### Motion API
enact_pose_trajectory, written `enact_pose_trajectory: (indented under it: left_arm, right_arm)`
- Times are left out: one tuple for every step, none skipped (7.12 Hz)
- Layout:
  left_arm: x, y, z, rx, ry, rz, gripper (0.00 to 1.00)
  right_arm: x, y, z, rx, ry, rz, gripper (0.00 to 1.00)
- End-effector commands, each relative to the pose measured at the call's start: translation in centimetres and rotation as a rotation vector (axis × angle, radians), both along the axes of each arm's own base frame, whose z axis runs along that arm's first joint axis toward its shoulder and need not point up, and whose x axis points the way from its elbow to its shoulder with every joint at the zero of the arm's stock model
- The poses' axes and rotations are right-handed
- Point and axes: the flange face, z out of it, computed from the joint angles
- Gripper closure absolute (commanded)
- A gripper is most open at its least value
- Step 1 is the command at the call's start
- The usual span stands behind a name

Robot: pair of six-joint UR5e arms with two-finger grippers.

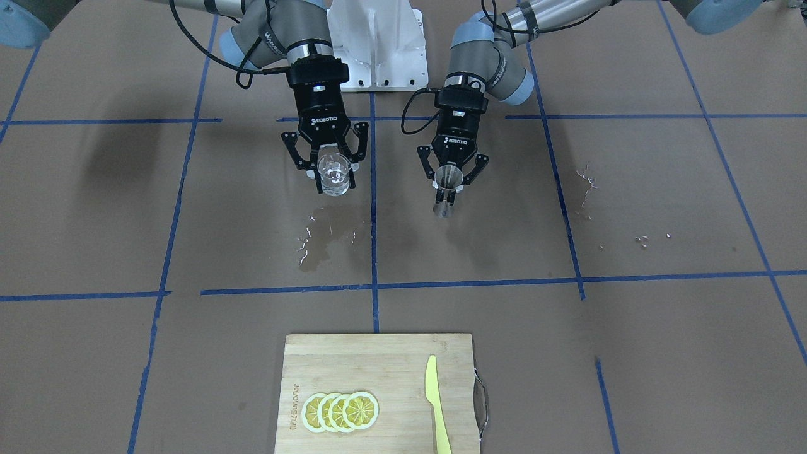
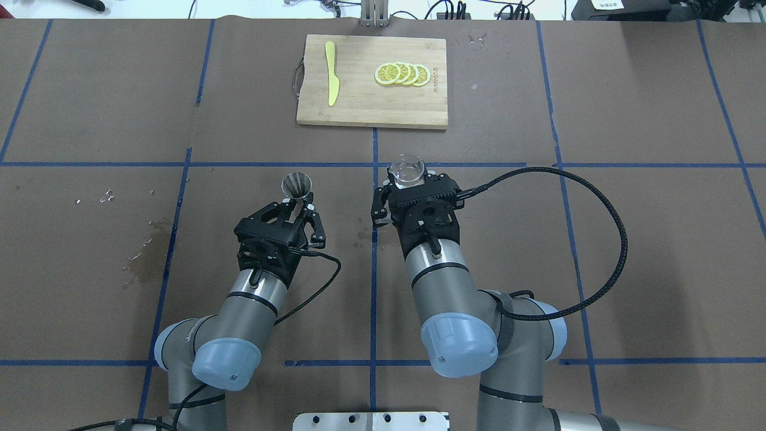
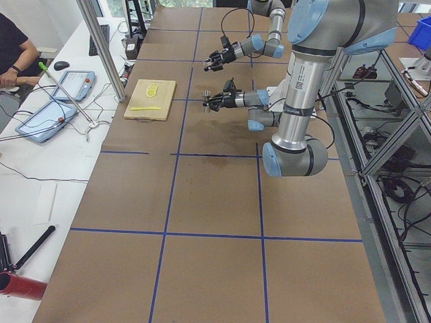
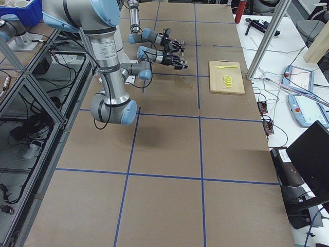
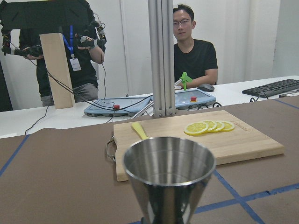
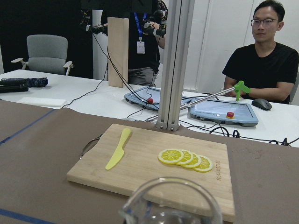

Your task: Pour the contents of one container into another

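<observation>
My right gripper [image 1: 333, 180] is shut on the small clear glass tumbler [image 1: 333, 173], which stays upright above the table with some clear liquid in it. Overhead, the tumbler [image 2: 407, 169] sticks out ahead of that gripper [image 2: 410, 182]. My left gripper [image 1: 449, 188] is shut on the steel hourglass jigger [image 1: 448, 180], upright, held near its waist. From above, the jigger [image 2: 297, 184] is left of the tumbler with a gap between them. The jigger's open cone [image 5: 168, 177] shows at the bottom of the left wrist view; the tumbler's rim [image 6: 170, 205] shows at the bottom of the right wrist view.
A wooden cutting board [image 2: 371, 108] lies at the far middle of the table with lemon slices [image 2: 402, 73] and a yellow knife [image 2: 331, 81]. Wet patches [image 1: 328, 236] and droplets [image 1: 586, 183] mark the brown paper. A metal post [image 6: 175, 65] and two people, one seated and one standing, are beyond the board.
</observation>
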Motion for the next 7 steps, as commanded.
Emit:
enact_pose_trajectory:
  left_arm:
    - [1.7,-0.4,-1.5,0.005,-0.003,0.007,1.00]
    - [2.2,-0.6,-1.1,0.003,-0.015,0.002,1.00]
    - [2.3,-0.6,-1.7,0.005,-0.005,0.004,1.00]
    - [2.3,-0.6,-1.7,0.005,-0.005,0.004,1.00]
    - [2.5,-0.6,-2.2,0.006,0.003,0.008,1.00]
    - [2.5,-0.6,-2.2,0.005,0.003,0.013,1.00]
    - [2.6,-0.5,-2.1,0.005,0.000,0.014,1.00]
  right_arm:
    - [-0.9,-0.1,-3.8,-0.014,0.046,-0.010,1.00]
    - [0.0,0.1,-5.0,-0.017,0.058,-0.011,1.00]
    - [0.7,0.3,-5.7,-0.020,0.075,-0.012,1.00]
    - [1.4,0.5,-6.4,-0.008,0.105,-0.019,1.00]
    - [1.4,0.5,-8.2,0.003,0.121,-0.025,1.00]
    - [1.1,0.3,-9.1,-0.006,0.164,-0.025,1.00]
    - [1.0,0.0,-9.4,-0.011,0.194,-0.023,1.00]
